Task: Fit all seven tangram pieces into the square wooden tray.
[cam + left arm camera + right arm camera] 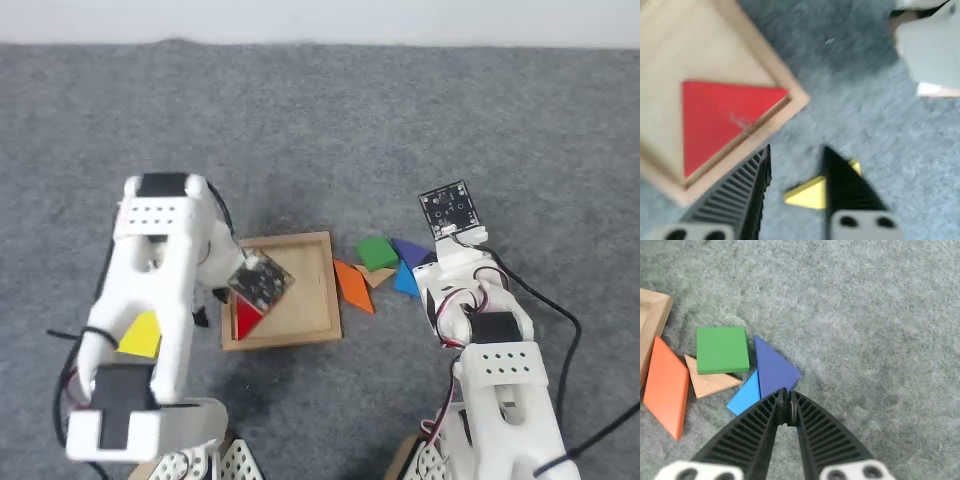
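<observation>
inside the tray point(305, 285) lies a red triangle point(720, 120); left jaws parted, perhaps straddling a yellow piece point(810, 194); right jaws closed.

You see a red triangle point(720, 117), yellow triangle point(807, 194), orange parallelogram point(666, 385), green square point(722, 350), pale wooden tray point(305, 285) and grey bench point(300, 130).

In tray point(334, 290), toward 7 o'clock: large triangle point(245, 318). Just beside tray at 3 o'clock: parallelogram point(353, 285); beyond it, square point(376, 251) overlapping small triangle point(378, 277). At 9 o'clock: another triangle point(141, 336).
</observation>
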Motion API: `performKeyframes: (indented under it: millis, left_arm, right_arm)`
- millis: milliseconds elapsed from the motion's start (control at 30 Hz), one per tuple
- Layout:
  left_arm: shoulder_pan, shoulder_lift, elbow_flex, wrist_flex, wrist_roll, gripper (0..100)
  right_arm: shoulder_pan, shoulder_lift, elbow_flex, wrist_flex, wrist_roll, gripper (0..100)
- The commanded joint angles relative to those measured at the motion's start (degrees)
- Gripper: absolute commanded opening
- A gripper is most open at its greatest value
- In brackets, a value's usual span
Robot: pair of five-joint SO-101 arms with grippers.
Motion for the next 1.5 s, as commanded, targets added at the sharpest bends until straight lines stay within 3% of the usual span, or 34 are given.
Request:
performKeyframes:
  millis: [0,233,400,667,867,1233,1333,1467]
  left_arm:
    - [6.2,-5.9,3.7,1.3,1.1,3]
    - [15.5,-4.0,6.3,-11.2,10.0,3]
    - [20.0,4.2,6.4,-17.4,10.2,3]
    - [13.2,16.5,-3.2,-15.7,9.3,3]
    - [13.0,18.3,-5.1,-14.9,6.1,3]
    - [11.0,1.1,-4.4,-1.2,5.7,3]
    - [6.0,-5.9,-1.5,-0.8,6.1,3]
    - [-6.7,-12.9,1.7,-1.4,3.5,3]
  right_arm:
    - [0.7,-0.4,-3.5,-0.5,0.7,0.9]
    - [0.7,-0.4,-3.5,-0.5,0.7,0.9]
    - [0.7,-0.4,-3.5,-0.5,0.7,0.9]
    - [2.6,-0.4,-3.6,-0.5,0.7,0.9]
    - [2.5,-0.4,-3.6,-0.5,0.7,0.9]
    - [2.5,-0.4,-3.4,-0.5,0.7,0.9]
    - [2.5,-0.4,-3.4,-0.5,0.7,0.9]
    - [2.5,-0.4,-3.4,-0.5,0.7,0.9]
